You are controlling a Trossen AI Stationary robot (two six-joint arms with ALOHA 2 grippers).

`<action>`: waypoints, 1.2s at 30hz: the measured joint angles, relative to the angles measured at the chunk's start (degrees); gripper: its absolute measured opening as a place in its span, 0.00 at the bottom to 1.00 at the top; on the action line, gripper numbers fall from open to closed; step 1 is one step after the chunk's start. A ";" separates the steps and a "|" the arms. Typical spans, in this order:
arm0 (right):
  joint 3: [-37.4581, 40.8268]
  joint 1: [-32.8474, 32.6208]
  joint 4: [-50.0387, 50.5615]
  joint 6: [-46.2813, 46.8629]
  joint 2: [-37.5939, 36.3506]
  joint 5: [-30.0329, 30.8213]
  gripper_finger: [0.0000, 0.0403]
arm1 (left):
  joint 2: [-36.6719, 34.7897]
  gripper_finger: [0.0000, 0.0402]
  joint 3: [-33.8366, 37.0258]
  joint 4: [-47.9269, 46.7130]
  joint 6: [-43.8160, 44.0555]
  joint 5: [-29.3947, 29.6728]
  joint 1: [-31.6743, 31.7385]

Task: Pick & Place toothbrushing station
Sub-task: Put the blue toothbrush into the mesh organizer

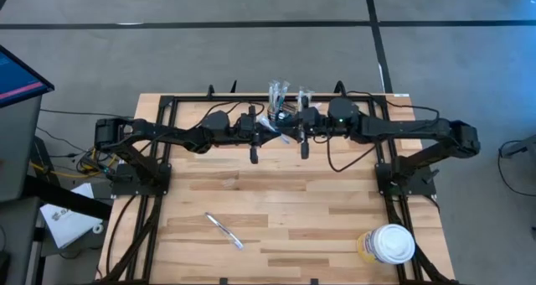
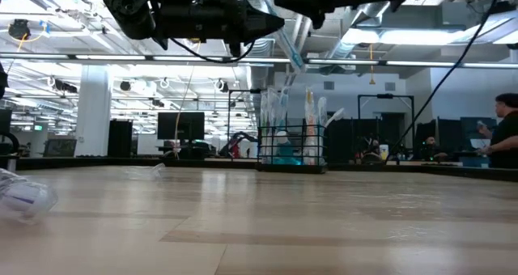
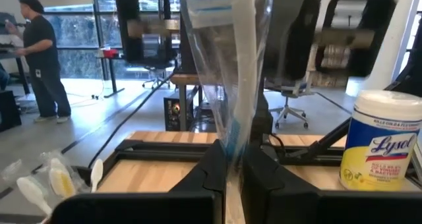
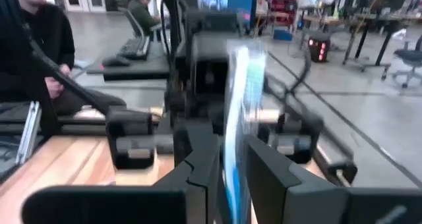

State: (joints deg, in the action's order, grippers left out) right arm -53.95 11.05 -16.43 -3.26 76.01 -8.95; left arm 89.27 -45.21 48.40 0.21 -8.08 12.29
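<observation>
**Both grippers raised, the left pinching a wrapped packet above the holder**

My left gripper hangs high over the far middle of the table, its fingers pressed together on a clear wrapped packet that stands up between them; my right gripper is just beside it, fingers part open around a thin blue-and-clear packet; the two grippers face each other, close but apart. The toothbrushing station, a black wire-mesh holder, stands upright at the far edge of the table, below and slightly beyond my fingertips, touching neither gripper; wrapped brushes stick up from it. A single wrapped brush lies flat on the near part of the table; a tub of wipes stands at the near right corner.
</observation>
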 joint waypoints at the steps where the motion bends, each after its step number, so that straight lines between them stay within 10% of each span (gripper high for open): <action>1: -0.70 0.00 -0.18 -0.01 0.20 -0.16 0.16 | 0.00 0.02 0.00 -0.23 0.01 0.04 0.00; 36: -6.79 1.14 7.19 -1.10 5.05 -7.63 0.16 | -0.07 0.02 -0.04 -1.12 -0.44 0.09 -0.74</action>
State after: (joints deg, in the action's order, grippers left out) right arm -60.74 12.19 -9.23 -4.37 81.06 -16.58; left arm 89.21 -45.25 47.27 -0.23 -7.99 11.55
